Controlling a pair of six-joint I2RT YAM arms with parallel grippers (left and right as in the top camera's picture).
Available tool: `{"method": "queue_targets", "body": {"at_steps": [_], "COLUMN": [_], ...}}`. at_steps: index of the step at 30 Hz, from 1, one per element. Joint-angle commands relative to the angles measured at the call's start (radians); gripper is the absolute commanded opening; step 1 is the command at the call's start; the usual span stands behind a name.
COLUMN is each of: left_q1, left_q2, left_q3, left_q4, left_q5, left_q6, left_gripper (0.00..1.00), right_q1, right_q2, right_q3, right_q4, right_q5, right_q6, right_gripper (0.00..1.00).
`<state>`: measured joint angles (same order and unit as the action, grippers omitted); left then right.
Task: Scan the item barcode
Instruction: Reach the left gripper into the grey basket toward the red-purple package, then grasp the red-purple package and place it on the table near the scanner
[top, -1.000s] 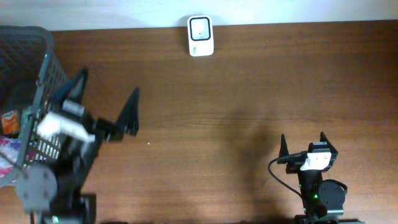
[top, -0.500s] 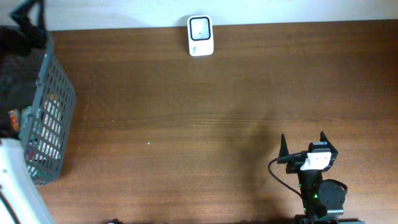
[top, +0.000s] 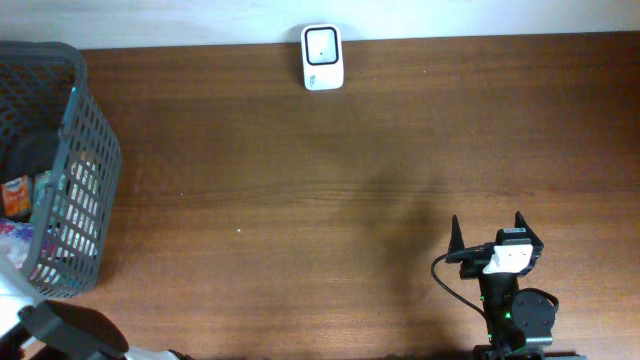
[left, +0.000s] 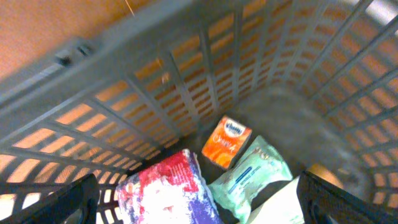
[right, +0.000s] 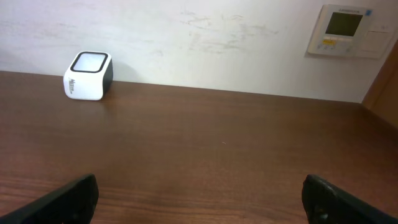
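Picking is in hand: the left claw (left: 196, 193), spread, hovers over the basket (top: 88, 170) holding the orange packet (left: 227, 143), so it must descend and pinch one; the right claw (top: 487, 235) sits spread, well apart from the scanner (top: 322, 57) on the tabletop (top: 300, 200).

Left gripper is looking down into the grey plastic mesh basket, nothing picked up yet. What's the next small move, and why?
Probably lower the open left gripper toward the small orange packet on the floor of the grey plastic mesh basket. Its face shows fully, while the mint-green pouch and red-white-purple packet are partly cut off below; the jaws stand wide, holding nothing.
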<state>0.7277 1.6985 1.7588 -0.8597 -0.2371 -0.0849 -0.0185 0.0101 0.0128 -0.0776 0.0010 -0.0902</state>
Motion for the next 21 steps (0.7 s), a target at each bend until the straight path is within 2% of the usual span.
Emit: {"method": "queue_targets", "body": {"at_steps": [1, 3, 4, 6, 7, 10, 12, 13, 17, 18, 20, 21], "left_q1": [0.003, 0.0, 0.0, 0.0, 0.0, 0.002, 0.002, 0.002, 0.009, 0.009, 0.009, 0.009], "left_q2": [0.069, 0.114, 0.143, 0.201, 0.235, 0.319, 0.368, 0.39, 0.45, 0.451, 0.451, 0.451], "left_q3": [0.002, 0.002, 0.002, 0.002, 0.0, -0.004, -0.004, -0.004, -0.007, -0.007, -0.006, -0.007], "left_q4": [-0.056, -0.104, -0.139, -0.164, -0.175, -0.201, -0.229, -0.245, -0.273, -0.277, -0.278, -0.278], "left_q5": [0.013, 0.014, 0.013, 0.012, 0.012, 0.004, -0.068, -0.1, -0.1, -0.1, -0.1, -0.1], "left_q6": [0.037, 0.036, 0.029, 0.029, 0.029, 0.028, 0.0, -0.035, -0.035, -0.035, -0.035, -0.035], "left_gripper": [0.99, 0.98, 0.86, 0.84, 0.77, 0.75, 0.72, 0.72, 0.73, 0.66, 0.46, 0.42], "right_q1": [0.006, 0.006, 0.006, 0.006, 0.006, 0.006, 0.006, 0.006, 0.006, 0.006, 0.006, 0.006], "right_q2": [-0.006, -0.006, -0.006, -0.006, -0.006, -0.006, -0.006, -0.006, -0.006, -0.006, -0.006, -0.006], "right_q3": [-0.007, -0.007, -0.007, -0.007, -0.007, -0.007, -0.007, -0.007, -0.007, -0.007, -0.007, -0.007], "right_q4": [-0.004, -0.004, -0.004, -0.004, -0.004, -0.004, -0.004, -0.004, -0.004, -0.004, -0.004, -0.004], "right_q5": [0.011, 0.011, 0.011, 0.011, 0.011, 0.011, 0.011, 0.011, 0.011, 0.011, 0.011, 0.011], "right_q6": [-0.007, -0.007, -0.007, -0.007, -0.007, -0.007, -0.007, -0.007, -0.007, -0.007, -0.007, -0.007], "right_gripper": [0.98, 0.98, 0.98, 0.98, 0.98, 0.98, 0.98, 0.98, 0.98, 0.98, 0.98, 0.98]}}
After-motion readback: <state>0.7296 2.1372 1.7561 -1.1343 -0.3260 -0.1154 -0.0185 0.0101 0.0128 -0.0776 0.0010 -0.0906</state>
